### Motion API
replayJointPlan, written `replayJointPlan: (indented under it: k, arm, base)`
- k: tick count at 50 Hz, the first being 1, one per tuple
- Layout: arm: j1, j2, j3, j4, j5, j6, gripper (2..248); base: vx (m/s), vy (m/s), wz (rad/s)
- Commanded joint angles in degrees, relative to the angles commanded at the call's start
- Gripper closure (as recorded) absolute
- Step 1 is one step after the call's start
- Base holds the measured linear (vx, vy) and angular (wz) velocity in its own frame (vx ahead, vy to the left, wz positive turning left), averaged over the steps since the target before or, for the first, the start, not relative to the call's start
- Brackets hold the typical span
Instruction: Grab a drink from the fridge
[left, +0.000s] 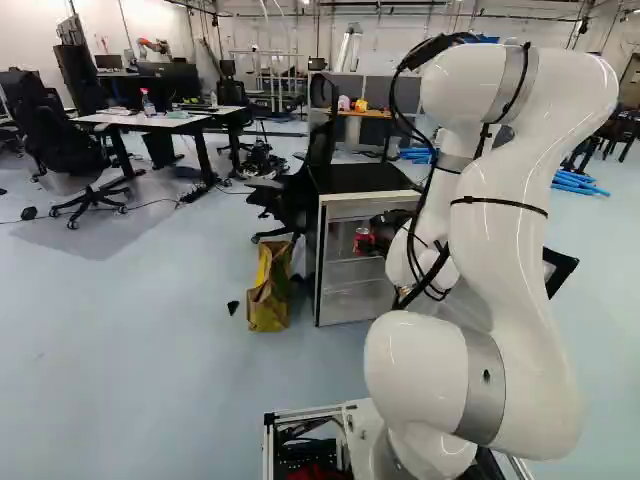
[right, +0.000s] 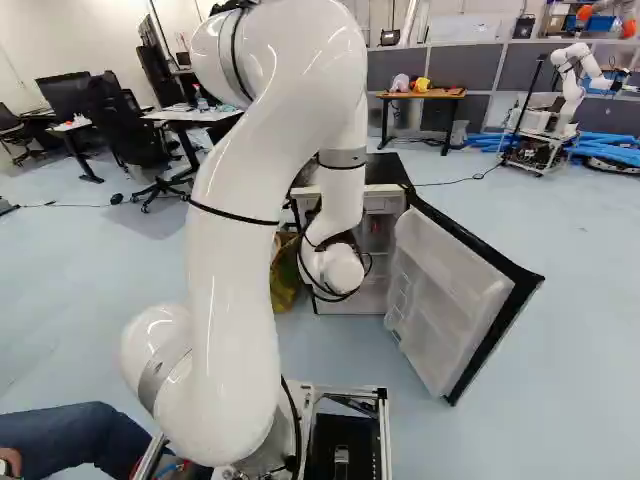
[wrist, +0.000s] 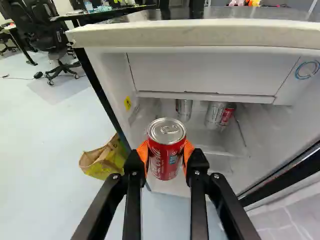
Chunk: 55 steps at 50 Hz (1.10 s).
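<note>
gripper (left: 364, 240) holds red can (wrist: 166, 152) upright, pinched between orange pads (wrist: 143, 153), at open fridge (wrist: 205, 72); more cans (wrist: 215, 114) sit inside.

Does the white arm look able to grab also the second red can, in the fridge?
Probably not: its fingers hold one red can, though the open door leaves the way toward the second can free.

My white arm (right: 235, 250) left of the middle, a black-topped fridge (right: 388, 172) beyond, its door (right: 445, 300) open rightward (pale and shelved inside), a yellow bag (right: 285, 278) partly hidden by the arm, another robot (right: 568, 92) near blue tubes (right: 612, 150), far right.
</note>
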Motion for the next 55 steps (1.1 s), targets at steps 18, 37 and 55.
replayJointPlan:
  k: [18, 37, 55]
  arm:
    - [-1.3, 4.4, 2.6, 0.0, 0.0, 0.0, 159]
    - [-3.1, 9.5, 5.8, 3.0, 0.0, 0.0, 159]
    - [-3.8, 13.6, 7.7, 7.1, 0.0, 0.0, 159]
  base:
    - [0.0, 0.0, 0.0]
    - [0.0, 0.0, 0.0]
    - [0.0, 0.0, 0.0]
